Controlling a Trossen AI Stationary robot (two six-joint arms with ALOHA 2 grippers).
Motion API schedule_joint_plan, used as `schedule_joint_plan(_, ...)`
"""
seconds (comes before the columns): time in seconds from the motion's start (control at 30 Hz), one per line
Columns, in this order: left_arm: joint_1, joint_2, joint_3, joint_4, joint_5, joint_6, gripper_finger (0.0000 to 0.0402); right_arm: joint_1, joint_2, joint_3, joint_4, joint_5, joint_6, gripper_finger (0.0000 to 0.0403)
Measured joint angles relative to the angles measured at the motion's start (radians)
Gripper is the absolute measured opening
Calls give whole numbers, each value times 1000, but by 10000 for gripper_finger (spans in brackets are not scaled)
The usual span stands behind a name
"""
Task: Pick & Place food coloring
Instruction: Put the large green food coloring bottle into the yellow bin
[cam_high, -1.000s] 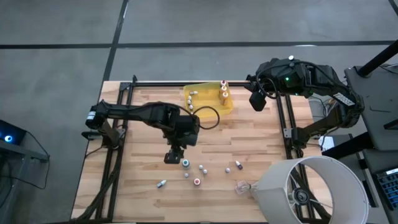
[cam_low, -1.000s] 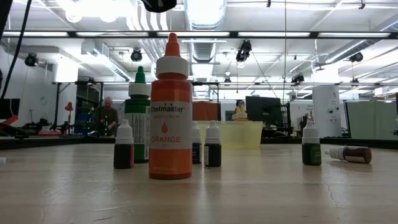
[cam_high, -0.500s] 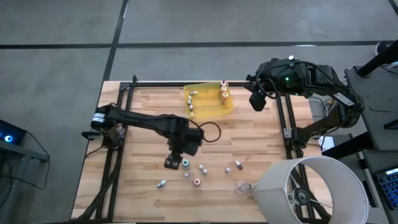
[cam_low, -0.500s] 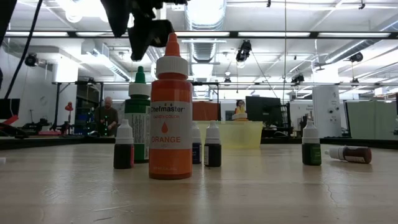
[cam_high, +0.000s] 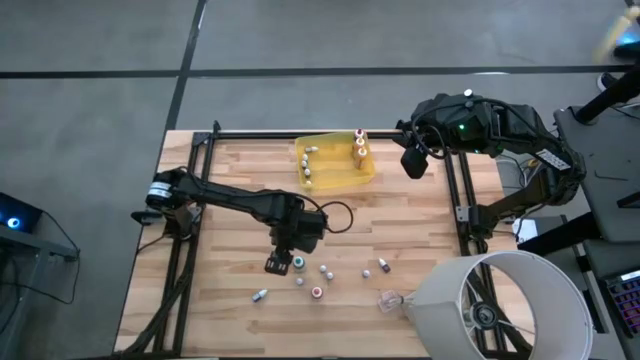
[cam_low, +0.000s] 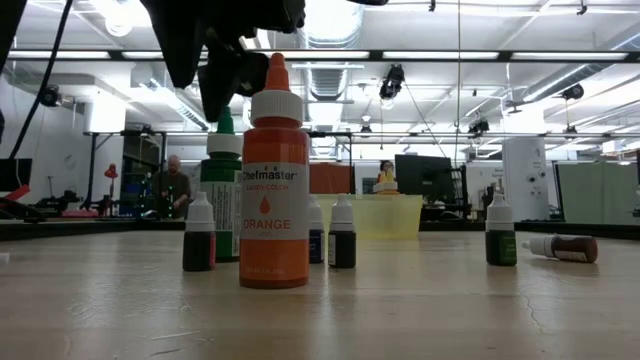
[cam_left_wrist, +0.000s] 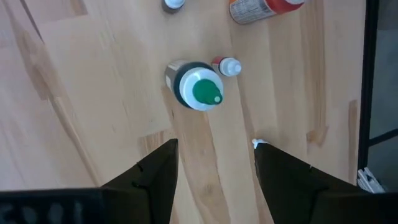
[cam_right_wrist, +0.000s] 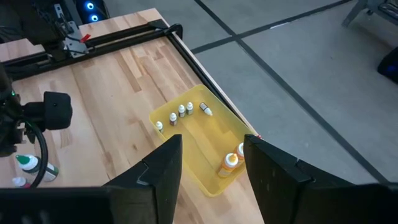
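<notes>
Wooden tabletop (cam_high: 230, 180) carries loose food coloring bottles along its near edge. Just beside them, the left gripper (cam_left_wrist: 214, 168) hangs with jaws partly open and empty over the green-capped bottle (cam_left_wrist: 198, 93). Farther back, more bottles sit inside the yellow tray (cam_high: 335, 170). Beyond it, the right gripper (cam_right_wrist: 211, 165) waits, also open and empty.

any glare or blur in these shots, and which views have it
Low view: ceiling lights blow out to white glare above the orange bottle, whose label stays sharp while the room behind is soft. Left wrist view: the left gripper fingers are blurred and the green-capped bottle is fairly crisp. High view: evenly lit.
</notes>
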Motion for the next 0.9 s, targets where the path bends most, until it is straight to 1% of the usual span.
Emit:
schedule_joint_plan(0.23, -20, 0, 6, 57, -16, 27, 183, 0, 0, 0, 0, 0, 0, 164)
schedule_joint_plan(0.27, -29, 0, 6, 66, -32, 40, 183, 0, 0, 0, 0, 0, 0, 164)
schedule_joint_plan(0.4, -64, 0, 5, 99, -163, 100, 183, 0, 0, 0, 0, 0, -1, 164)
schedule_joint_plan(0.43, -69, 0, 4, 102, -179, 111, 183, 0, 0, 0, 0, 0, -1, 164)
schedule_joint_plan(0.77, -71, 0, 2, 145, -173, 118, 183, 0, 0, 0, 0, 0, -1, 164)
schedule_joint_plan(0.9, -73, -1, -29, 190, -154, 123, 183, 0, 0, 0, 0, 0, -1, 164)
